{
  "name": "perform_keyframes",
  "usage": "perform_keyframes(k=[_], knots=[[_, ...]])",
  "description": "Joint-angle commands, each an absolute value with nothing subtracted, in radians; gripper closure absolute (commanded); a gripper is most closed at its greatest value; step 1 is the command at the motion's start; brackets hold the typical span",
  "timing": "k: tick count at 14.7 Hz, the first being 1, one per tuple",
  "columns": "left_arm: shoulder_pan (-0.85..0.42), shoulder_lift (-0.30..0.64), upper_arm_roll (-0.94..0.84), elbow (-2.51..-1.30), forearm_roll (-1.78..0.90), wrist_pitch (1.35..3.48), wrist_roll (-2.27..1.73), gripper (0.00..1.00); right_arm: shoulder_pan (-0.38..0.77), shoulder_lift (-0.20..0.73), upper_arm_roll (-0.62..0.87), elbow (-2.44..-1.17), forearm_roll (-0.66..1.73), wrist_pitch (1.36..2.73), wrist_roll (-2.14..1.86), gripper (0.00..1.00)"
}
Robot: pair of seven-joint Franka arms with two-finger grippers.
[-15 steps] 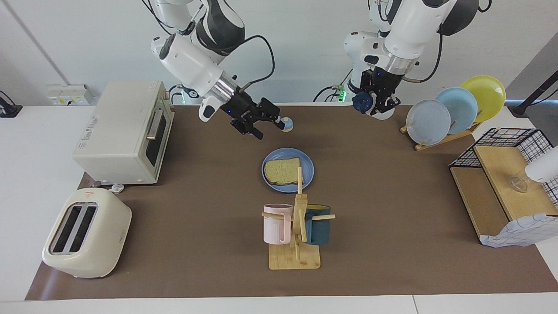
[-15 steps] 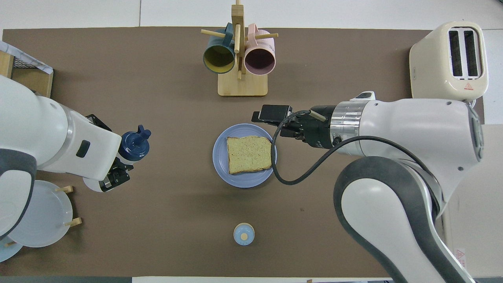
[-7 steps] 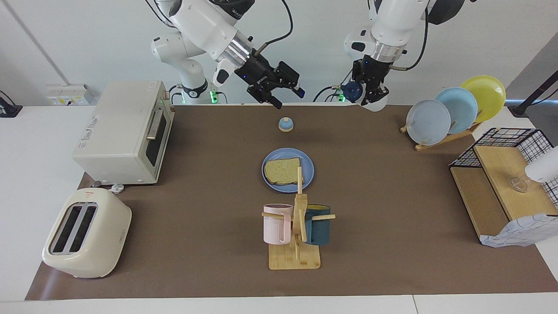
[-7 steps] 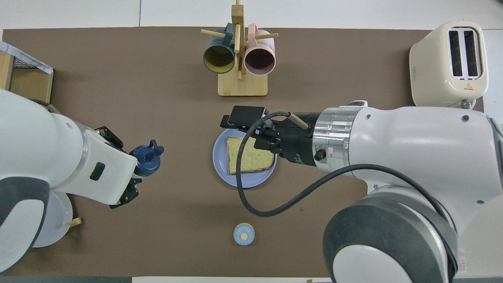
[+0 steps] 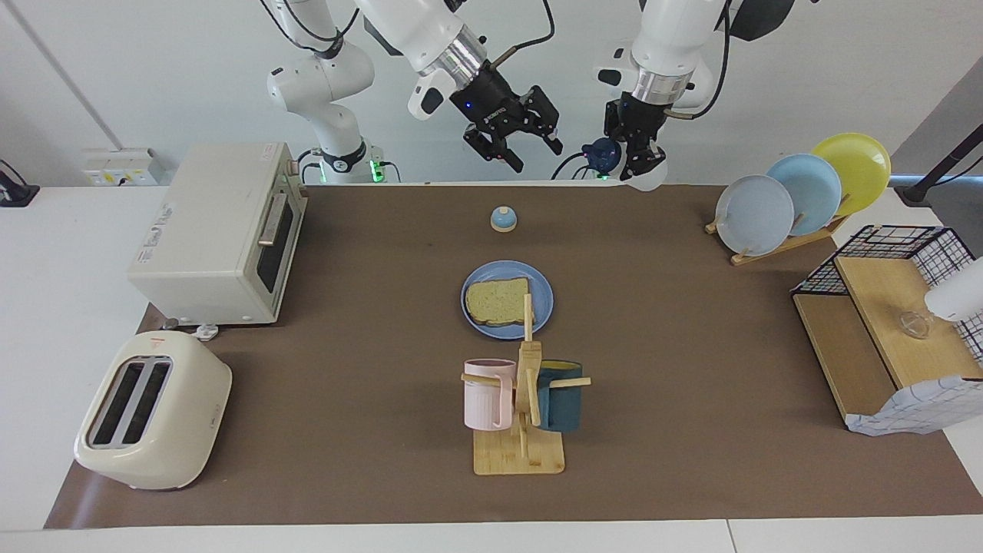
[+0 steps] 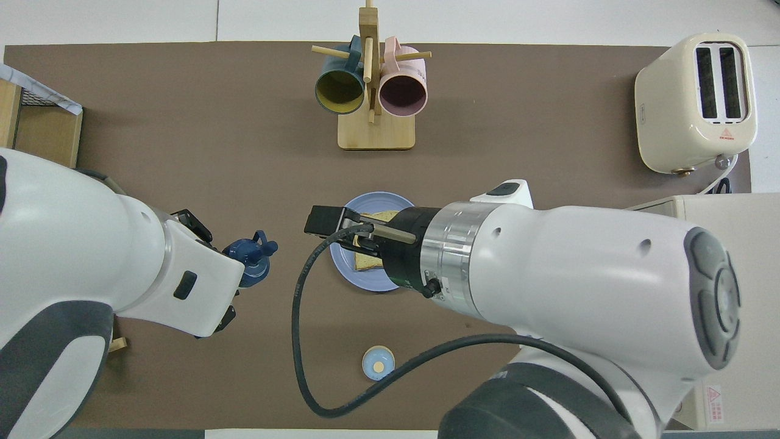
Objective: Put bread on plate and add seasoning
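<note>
The bread (image 5: 498,302), a square toast slice, lies flat on the blue plate (image 5: 541,296) in the middle of the mat. My left gripper (image 5: 636,163) is shut on the seasoning (image 5: 601,154), a white bottle with a navy cap, held tilted high over the mat. My right gripper (image 5: 531,151) hangs high in the air over the plate, open and with nothing in it. In the overhead view the right wrist covers part of the plate (image 6: 365,281) and the bread (image 6: 367,262).
A small blue-domed bell (image 5: 503,219) sits nearer the robots than the plate. The mug rack (image 5: 522,449) stands farther out. An oven (image 5: 219,230) and a toaster (image 5: 153,407) are at the right arm's end. A plate rack (image 5: 799,192) and a wire shelf (image 5: 891,322) are at the left arm's end.
The right arm rose, and both arms drew back toward their bases. The right gripper lifted higher over the plate. The left gripper carried the bottle toward the middle.
</note>
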State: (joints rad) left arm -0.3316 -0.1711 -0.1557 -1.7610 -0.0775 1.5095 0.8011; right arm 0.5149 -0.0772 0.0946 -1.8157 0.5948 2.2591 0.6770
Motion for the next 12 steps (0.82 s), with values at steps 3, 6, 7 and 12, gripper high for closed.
perform_keyframes(k=[3,6,7,12], knots=[[-0.357,-0.210,-0.156,-1.799,-0.078,1.511,0.787,0.71,0.498,-0.063,0.086,-1.773,0.569,2.200,0.681,0.10],[-0.362,-0.216,-0.158,-1.809,-0.078,1.520,0.785,0.71,0.506,-0.066,0.094,-1.764,0.568,2.156,0.683,0.13],[-0.362,-0.216,-0.158,-1.812,-0.078,1.522,0.787,0.71,0.509,-0.060,0.095,-1.743,0.568,2.145,0.686,0.15],[-0.364,-0.232,-0.160,-1.838,-0.080,1.549,0.787,0.71,0.563,-0.043,0.095,-1.700,0.565,2.163,0.703,0.26]])
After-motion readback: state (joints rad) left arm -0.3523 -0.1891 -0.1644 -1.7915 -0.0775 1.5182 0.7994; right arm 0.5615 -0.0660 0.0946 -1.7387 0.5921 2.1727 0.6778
